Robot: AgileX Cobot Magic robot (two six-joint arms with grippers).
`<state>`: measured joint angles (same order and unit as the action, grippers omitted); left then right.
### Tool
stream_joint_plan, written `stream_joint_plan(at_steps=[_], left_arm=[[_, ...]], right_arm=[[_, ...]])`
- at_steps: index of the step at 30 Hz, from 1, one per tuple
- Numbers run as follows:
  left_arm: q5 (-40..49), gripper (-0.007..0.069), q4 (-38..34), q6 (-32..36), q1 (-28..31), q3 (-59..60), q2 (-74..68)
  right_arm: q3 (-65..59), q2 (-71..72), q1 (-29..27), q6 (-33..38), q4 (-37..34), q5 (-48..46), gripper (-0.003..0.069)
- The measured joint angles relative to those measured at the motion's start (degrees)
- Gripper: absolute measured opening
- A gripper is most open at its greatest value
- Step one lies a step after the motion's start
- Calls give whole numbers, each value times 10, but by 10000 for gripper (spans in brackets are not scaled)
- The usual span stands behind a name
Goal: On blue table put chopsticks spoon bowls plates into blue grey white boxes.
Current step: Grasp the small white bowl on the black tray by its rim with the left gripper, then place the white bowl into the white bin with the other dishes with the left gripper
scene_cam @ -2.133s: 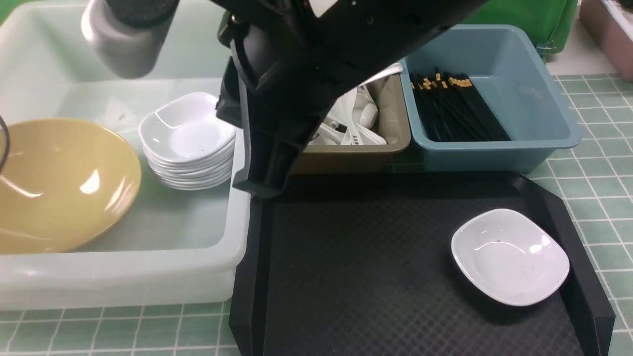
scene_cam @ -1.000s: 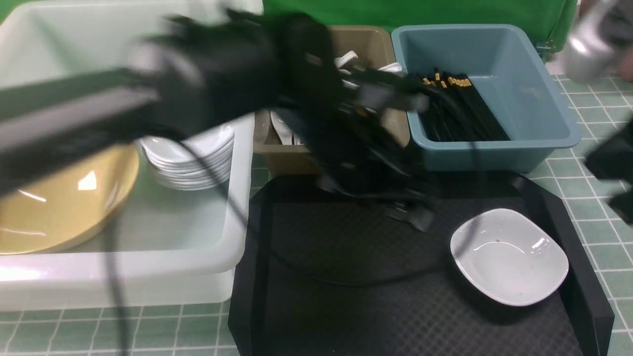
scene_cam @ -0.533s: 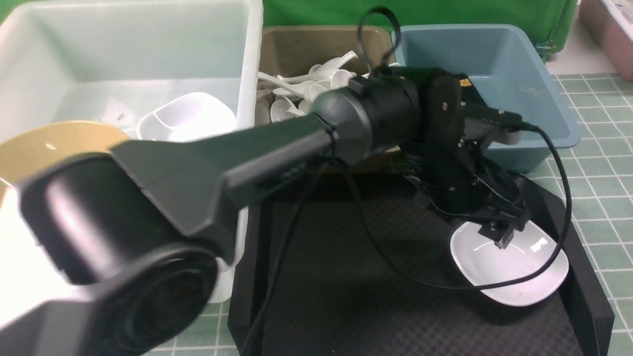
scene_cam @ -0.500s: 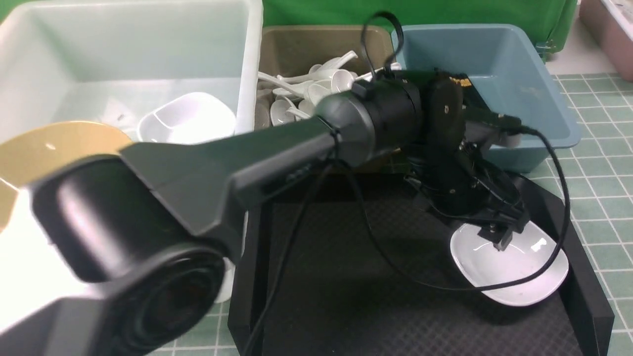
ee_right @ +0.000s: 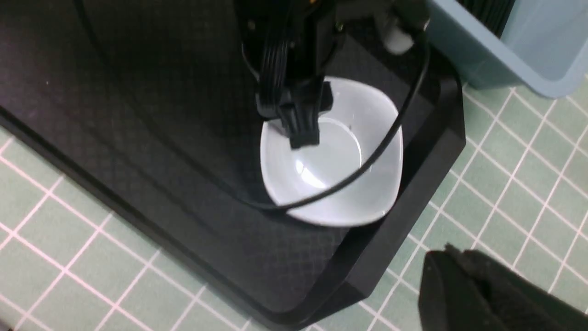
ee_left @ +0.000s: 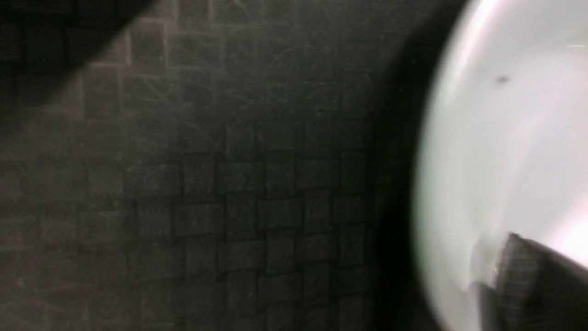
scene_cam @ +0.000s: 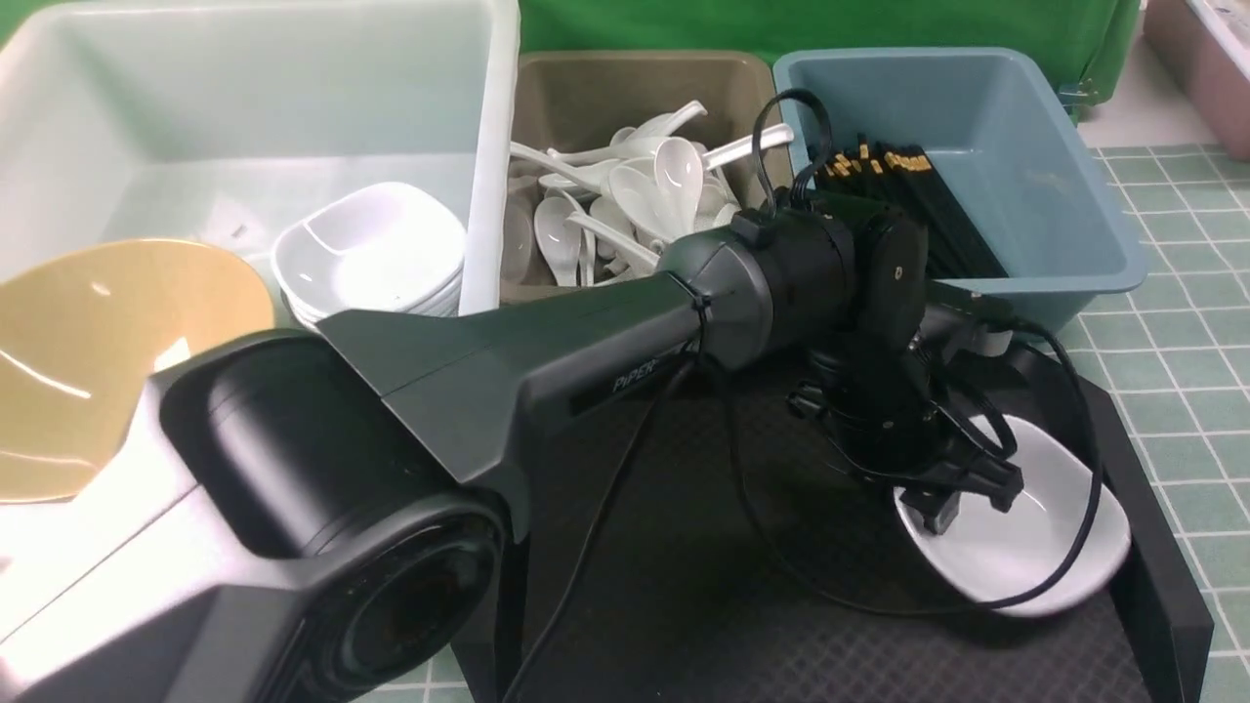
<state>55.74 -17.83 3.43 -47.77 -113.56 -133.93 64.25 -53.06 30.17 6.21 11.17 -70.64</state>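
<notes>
My left arm stretches across to the right, wrist bent downward; my left claw [scene_cam: 967,498] is closing on the left rim of the white dish [scene_cam: 1030,547]. It sits in the black tray [scene_cam: 859,654], by its right wall.
</notes>
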Motion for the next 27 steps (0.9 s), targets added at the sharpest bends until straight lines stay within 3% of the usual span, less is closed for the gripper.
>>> stream_joint_plan(at_steps=[1, 3, 12, 19, 23, 25, 27], left_arm=[[-2, 89, -4, -1, 0, -3, 1], [-1, 53, -4, -2, 0, -5, 9], [41, 6, 35, 13, 57, -2, 110], [95, 6, 37, 28, 167, -3, 244], [144, 6, 45, 34, 272, 1, 301], [156, 6, 48, 43, 327, 11, 323], [159, 6, 49, 48, 351, 18, 334]], right_arm=[[0, 0, 0, 0, 0, 3, 71], [0, 0, 0, 0, 0, 7, 71], [29, -10, 0, 29, -30, 36, 71], [121, -80, 2, 121, -136, 57, 71], [183, -156, 51, 149, -165, 82, 71], [219, -201, 102, 151, -164, 91, 71], [239, -225, 123, 151, -164, 95, 71]])
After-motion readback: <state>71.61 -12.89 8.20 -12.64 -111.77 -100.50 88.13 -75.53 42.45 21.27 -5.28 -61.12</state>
